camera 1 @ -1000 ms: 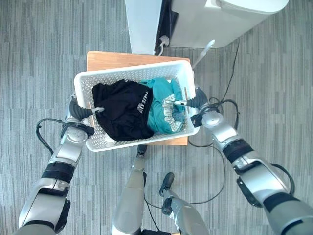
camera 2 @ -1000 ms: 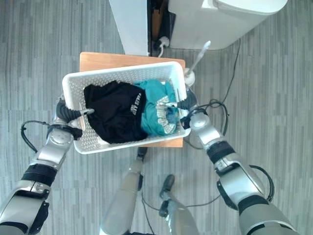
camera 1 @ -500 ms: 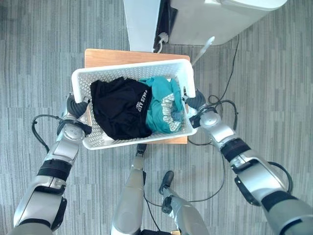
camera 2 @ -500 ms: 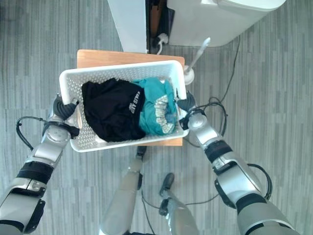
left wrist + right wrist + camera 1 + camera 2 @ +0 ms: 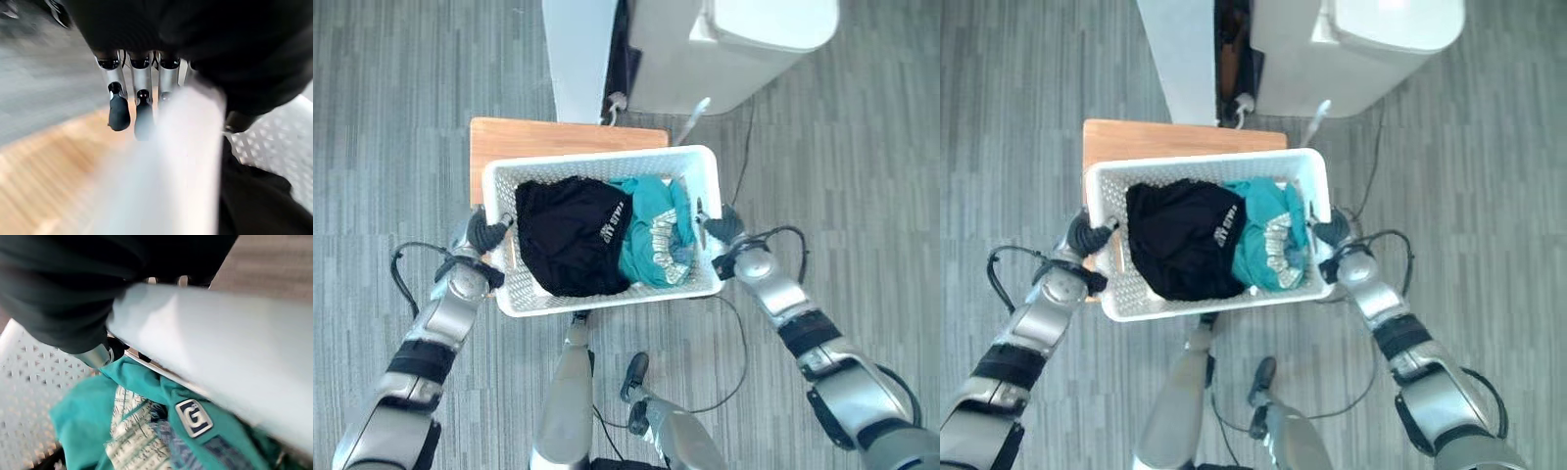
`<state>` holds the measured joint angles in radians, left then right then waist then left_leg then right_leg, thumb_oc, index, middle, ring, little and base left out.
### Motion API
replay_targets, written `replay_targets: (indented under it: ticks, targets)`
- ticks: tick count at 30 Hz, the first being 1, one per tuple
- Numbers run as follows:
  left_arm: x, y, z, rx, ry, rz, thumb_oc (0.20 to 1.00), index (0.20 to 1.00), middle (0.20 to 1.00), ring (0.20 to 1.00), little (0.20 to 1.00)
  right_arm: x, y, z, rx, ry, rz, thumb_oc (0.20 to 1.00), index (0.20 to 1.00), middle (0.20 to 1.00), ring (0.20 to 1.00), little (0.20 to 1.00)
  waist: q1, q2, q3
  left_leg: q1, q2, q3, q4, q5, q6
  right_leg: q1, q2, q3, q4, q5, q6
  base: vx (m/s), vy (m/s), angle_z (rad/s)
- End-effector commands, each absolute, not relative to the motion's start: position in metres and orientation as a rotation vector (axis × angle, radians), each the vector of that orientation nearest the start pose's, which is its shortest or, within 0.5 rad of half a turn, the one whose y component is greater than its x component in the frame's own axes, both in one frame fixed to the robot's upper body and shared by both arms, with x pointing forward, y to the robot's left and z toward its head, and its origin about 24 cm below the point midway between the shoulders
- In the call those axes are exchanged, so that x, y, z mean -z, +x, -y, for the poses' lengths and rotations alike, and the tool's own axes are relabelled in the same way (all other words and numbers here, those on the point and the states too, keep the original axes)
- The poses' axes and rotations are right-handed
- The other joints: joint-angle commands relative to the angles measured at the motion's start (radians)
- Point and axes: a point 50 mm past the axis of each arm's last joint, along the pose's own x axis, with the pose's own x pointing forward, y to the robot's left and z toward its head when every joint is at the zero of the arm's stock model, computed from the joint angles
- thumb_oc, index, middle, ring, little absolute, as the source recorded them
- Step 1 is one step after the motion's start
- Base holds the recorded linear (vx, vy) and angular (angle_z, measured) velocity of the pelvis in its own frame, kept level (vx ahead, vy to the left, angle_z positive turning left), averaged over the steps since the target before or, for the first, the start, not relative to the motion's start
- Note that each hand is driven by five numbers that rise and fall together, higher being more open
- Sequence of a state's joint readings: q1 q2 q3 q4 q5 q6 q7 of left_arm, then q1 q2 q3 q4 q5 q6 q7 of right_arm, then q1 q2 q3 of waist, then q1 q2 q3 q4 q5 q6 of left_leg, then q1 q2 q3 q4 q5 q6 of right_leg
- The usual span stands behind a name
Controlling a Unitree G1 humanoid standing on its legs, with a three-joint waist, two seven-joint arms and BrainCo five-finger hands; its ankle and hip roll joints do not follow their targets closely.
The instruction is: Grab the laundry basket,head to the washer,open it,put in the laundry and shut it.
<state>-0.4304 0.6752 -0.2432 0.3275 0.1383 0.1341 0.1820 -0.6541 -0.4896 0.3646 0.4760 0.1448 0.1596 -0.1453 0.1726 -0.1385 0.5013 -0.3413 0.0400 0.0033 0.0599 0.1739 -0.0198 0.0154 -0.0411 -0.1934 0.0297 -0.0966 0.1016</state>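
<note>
The white perforated basket (image 5: 607, 294) sits between the two hands, its far end over the wooden tabletop (image 5: 509, 142) and its near end out past the tabletop's edge above the grey floor (image 5: 391, 88). The left hand (image 5: 484, 233) is at the basket's left rim; in the left wrist view its fingers (image 5: 119, 105) hang down outside the rim with the dark tips bent over wood, and the thumb sits on the inner side of the wall, so the hand grips the rim. The right hand (image 5: 724, 227) is at the right rim; the right wrist view shows its thumb (image 5: 100, 354) hooked under the rim inside the basket while the fingers are hidden behind the rim, so it too clasps the edge. Inside lie a black garment (image 5: 570, 235) on the left and a teal garment (image 5: 658, 230) on the right, touching each other. The black one carries white lettering. The teal one has a pale patterned panel and a small dark square patch (image 5: 193, 417) with a white letter. Beyond the tabletop stands a toilet (image 5: 734, 49), white, beside a pale upright panel (image 5: 578, 59).
</note>
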Motion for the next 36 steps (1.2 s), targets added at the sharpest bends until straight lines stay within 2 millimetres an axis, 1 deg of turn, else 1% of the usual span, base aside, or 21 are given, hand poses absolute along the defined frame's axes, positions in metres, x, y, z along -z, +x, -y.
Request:
replay_targets:
  ticks: [1, 2, 3, 5, 6, 7, 8, 11, 12, 13, 19, 22, 23, 27, 28, 30, 31, 32, 33, 35, 36]
  targets:
    - [-0.106, 0.325, -0.243, -0.061, 0.960, 0.044, 0.200, 0.200, 0.200, 0.200, 0.200, -0.131, 0.354, 0.186, -0.107, -0.488, 0.097, 0.200, 0.200, 0.200, 0.200, 0.200, -0.036, 0.012, -0.186, -0.009, 0.052, 0.018, 0.151, -0.190, -0.016, -0.075, -0.070, 0.005, 0.062, -0.007, -0.006, 0.04, -0.018, -0.19]
    - [-0.106, 0.326, -0.243, -0.060, 0.960, 0.045, 0.200, 0.200, 0.200, 0.200, 0.200, -0.131, 0.353, 0.187, -0.106, -0.488, 0.097, 0.200, 0.200, 0.200, 0.200, 0.200, -0.035, 0.012, -0.187, -0.010, 0.052, 0.018, 0.148, -0.184, -0.015, -0.077, -0.070, 0.005, 0.061, -0.003, -0.006, 0.07, -0.033, -0.14]
    - [-0.107, 0.329, -0.230, -0.009, 0.941, 0.068, 0.200, 0.200, 0.200, 0.200, 0.200, -0.123, 0.349, 0.194, -0.100, -0.480, 0.068, 0.200, 0.200, 0.200, 0.200, 0.200, -0.050, 0.011, -0.217, 0.020, 0.052, 0.022, 0.151, -0.194, -0.015, -0.052, -0.074, 0.009, 0.065, -0.013, -0.006, 0.05, -0.031, -0.10]
    - [-0.109, 0.331, -0.224, 0.010, 0.933, 0.081, 0.200, 0.200, 0.200, 0.200, 0.200, -0.120, 0.347, 0.199, -0.095, -0.481, 0.055, 0.200, 0.200, 0.200, 0.200, 0.200, -0.058, 0.012, -0.234, 0.030, 0.052, 0.022, 0.145, -0.188, -0.013, -0.046, -0.075, 0.011, 0.064, -0.010, -0.006, 0.06, -0.030, -0.08]
    - [-0.115, 0.335, -0.211, 0.053, 0.923, 0.121, 0.200, 0.200, 0.200, 0.200, 0.200, -0.114, 0.342, 0.205, -0.099, -0.479, 0.028, 0.200, 0.200, 0.200, 0.200, 0.200, -0.074, 0.016, -0.267, 0.053, 0.055, 0.025, 0.140, -0.190, -0.013, -0.031, -0.075, 0.016, 0.065, -0.016, -0.004, 0.04, -0.024, -0.08]
    - [-0.115, 0.335, -0.210, 0.055, 0.922, 0.121, 0.200, 0.200, 0.200, 0.200, 0.200, -0.113, 0.342, 0.205, -0.097, -0.479, 0.027, 0.200, 0.200, 0.200, 0.200, 0.200, -0.072, 0.017, -0.266, 0.054, 0.055, 0.025, 0.139, -0.190, -0.013, -0.030, -0.076, 0.016, 0.065, -0.016, -0.004, 0.07, -0.031, -0.10]
    - [-0.115, 0.337, -0.204, 0.076, 0.911, 0.125, 0.200, 0.200, 0.200, 0.200, 0.200, -0.108, 0.340, 0.207, -0.102, -0.475, 0.005, 0.200, 0.200, 0.200, 0.200, 0.200, -0.076, 0.020, -0.280, 0.068, 0.056, 0.026, 0.133, -0.189, -0.012, -0.023, -0.076, 0.018, 0.065, -0.018, -0.004, 0.04, -0.026, -0.12]
    - [-0.118, 0.345, -0.180, 0.149, 0.898, 0.154, 0.200, 0.200, 0.200, 0.200, 0.200, -0.095, 0.335, 0.214, -0.095, -0.468, -0.051, 0.200, 0.200, 0.200, 0.200, 0.200, -0.098, 0.031, -0.323, 0.104, 0.062, 0.035, 0.120, -0.184, -0.016, 0.001, -0.075, 0.023, 0.067, -0.024, -0.007, 0.05, -0.048, -0.14]
    - [-0.118, 0.345, -0.179, 0.151, 0.897, 0.154, 0.200, 0.200, 0.200, 0.200, 0.200, -0.094, 0.334, 0.215, -0.093, -0.468, -0.052, 0.200, 0.200, 0.200, 0.200, 0.200, -0.096, 0.031, -0.322, 0.107, 0.062, 0.035, 0.118, -0.184, -0.016, 0.003, -0.075, 0.023, 0.066, -0.024, -0.007, 0.06, -0.077, -0.02]
    - [-0.120, 0.350, -0.168, 0.177, 0.899, 0.165, 0.200, 0.200, 0.200, 0.200, 0.200, -0.090, 0.331, 0.218, -0.088, -0.453, -0.068, 0.200, 0.200, 0.200, 0.200, 0.200, -0.107, 0.036, -0.338, 0.121, 0.067, 0.036, 0.112, -0.180, -0.020, 0.015, -0.073, 0.024, 0.061, -0.025, -0.009, 0.03, -0.053, -0.03]
    - [-0.116, 0.353, -0.151, 0.231, 0.902, 0.162, 0.200, 0.200, 0.200, 0.200, 0.200, -0.076, 0.319, 0.225, -0.068, -0.432, -0.104, 0.200, 0.200, 0.200, 0.200, 0.200, -0.125, 0.054, -0.366, 0.154, 0.086, 0.045, 0.072, -0.153, -0.034, 0.034, -0.059, 0.025, 0.040, -0.023, -0.014, 0.01, -0.085, -0.01]
    - [-0.114, 0.354, -0.142, 0.275, 0.891, 0.157, 0.200, 0.200, 0.200, 0.200, 0.200, -0.067, 0.308, 0.237, -0.032, -0.419, -0.132, 0.200, 0.200, 0.200, 0.200, 0.200, -0.141, 0.072, -0.379, 0.169, 0.110, 0.047, 0.042, -0.112, -0.052, 0.041, -0.039, 0.027, 0.037, -0.029, -0.026, -0.05, -0.150, -0.08]
    - [-0.113, 0.354, -0.141, 0.276, 0.890, 0.157, 0.200, 0.200, 0.200, 0.200, 0.200, -0.067, 0.308, 0.238, -0.031, -0.419, -0.133, 0.200, 0.200, 0.200, 0.200, 0.200, -0.141, 0.072, -0.379, 0.170, 0.111, 0.046, 0.040, -0.110, -0.053, 0.042, -0.038, 0.026, 0.037, -0.029, -0.026, -0.05, -0.104, 0.03]
    - [-0.116, 0.357, -0.130, 0.311, 0.875, 0.167, 0.200, 0.200, 0.200, 0.200, 0.200, -0.070, 0.300, 0.252, 0.017, -0.417, -0.124, 0.200, 0.200, 0.200, 0.200, 0.200, -0.161, 0.089, -0.380, 0.171, 0.145, 0.033, 0.005, -0.053, -0.078, 0.046, 0.000, 0.031, 0.027, -0.037, -0.044, -0.11, -0.139, 0.03]
    - [-0.118, 0.359, -0.125, 0.321, 0.874, 0.174, 0.200, 0.200, 0.200, 0.200, 0.200, -0.074, 0.297, 0.259, 0.039, -0.426, -0.111, 0.200, 0.200, 0.200, 0.200, 0.200, -0.174, 0.099, -0.386, 0.182, 0.167, 0.021, -0.029, -0.037, -0.084, 0.050, 0.024, 0.043, 0.009, -0.037, -0.052, -0.12, -0.138, -0.02]
    - [-0.119, 0.360, -0.123, 0.324, 0.871, 0.175, 0.200, 0.200, 0.200, 0.200, 0.200, -0.074, 0.295, 0.263, 0.054, -0.425, -0.112, 0.200, 0.200, 0.200, 0.200, 0.200, -0.178, 0.105, -0.386, 0.186, 0.177, 0.015, -0.030, -0.033, -0.087, 0.053, 0.035, 0.052, 0.001, -0.033, -0.056, -0.13, -0.109, -0.06]
    - [-0.118, 0.361, -0.119, 0.333, 0.860, 0.172, 0.200, 0.200, 0.200, 0.200, 0.200, -0.073, 0.292, 0.268, 0.074, -0.416, -0.112, 0.200, 0.200, 0.200, 0.200, 0.200, -0.184, 0.104, -0.375, 0.174, 0.173, -0.015, 0.010, -0.044, -0.086, 0.047, 0.039, 0.073, 0.005, -0.024, -0.061, -0.14, -0.075, -0.17]
    - [-0.118, 0.362, -0.119, 0.334, 0.860, 0.173, 0.200, 0.200, 0.200, 0.200, 0.200, -0.074, 0.291, 0.268, 0.075, -0.416, -0.113, 0.200, 0.200, 0.200, 0.200, 0.200, -0.182, 0.104, -0.374, 0.172, 0.174, -0.016, 0.016, -0.048, -0.086, 0.048, 0.039, 0.073, 0.005, -0.025, -0.061, -0.13, -0.013, -0.31]
    - [-0.118, 0.362, -0.117, 0.338, 0.849, 0.175, 0.200, 0.200, 0.200, 0.200, 0.200, -0.073, 0.290, 0.270, 0.077, -0.414, -0.113, 0.200, 0.200, 0.200, 0.200, 0.200, -0.183, 0.104, -0.368, 0.171, 0.161, -0.043, 0.042, -0.065, -0.082, 0.047, 0.038, 0.087, 0.008, -0.019, -0.062, -0.08, 0.047, -0.37]
    - [-0.113, 0.361, -0.113, 0.353, 0.834, 0.162, 0.200, 0.200, 0.200, 0.200, 0.200, -0.075, 0.290, 0.272, 0.077, -0.413, -0.112, 0.200, 0.200, 0.200, 0.200, 0.200, -0.183, 0.113, -0.359, 0.184, 0.111, -0.117, 0.081, -0.116, -0.077, 0.039, 0.030, 0.121, 0.008, 0.002, -0.051, -0.14, 0.147, -0.41]
    - [-0.110, 0.361, -0.116, 0.346, 0.818, 0.152, 0.200, 0.200, 0.200, 0.200, 0.200, -0.078, 0.291, 0.272, 0.066, -0.411, -0.104, 0.200, 0.200, 0.200, 0.200, 0.200, -0.179, 0.118, -0.357, 0.200, 0.053, -0.205, 0.127, -0.172, -0.071, 0.019, 0.023, 0.177, 0.017, 0.028, -0.039, -0.10, 0.166, -0.80]
